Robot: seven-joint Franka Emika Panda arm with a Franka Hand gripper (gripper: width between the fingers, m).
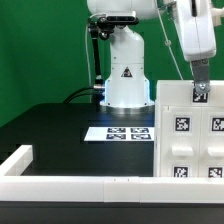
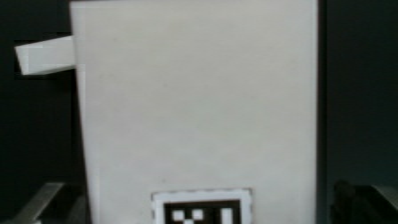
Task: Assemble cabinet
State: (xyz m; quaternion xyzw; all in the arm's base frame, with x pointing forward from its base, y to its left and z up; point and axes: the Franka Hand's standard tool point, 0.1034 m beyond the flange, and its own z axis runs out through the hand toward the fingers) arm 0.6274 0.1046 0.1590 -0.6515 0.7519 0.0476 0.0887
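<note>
The cabinet (image 1: 190,135) is a large white box with black-and-white tags. It stands upright at the exterior view's right, behind the front rail. My gripper (image 1: 200,93) sits at its top edge, pointing down. In the wrist view the cabinet (image 2: 196,100) fills the space between my two fingers, which show as dark shapes at the lower corners, one finger (image 2: 47,204) on each side. A thin dark gap shows between each finger and the cabinet's sides. One tag (image 2: 199,210) lies close to my gripper (image 2: 199,205). A small white piece (image 2: 45,58) sticks out from the cabinet's side.
The marker board (image 1: 118,132) lies flat on the black table in front of the robot base (image 1: 125,85). A low white border rail (image 1: 70,183) runs along the table's front and the exterior view's left corner. A green backdrop stands behind.
</note>
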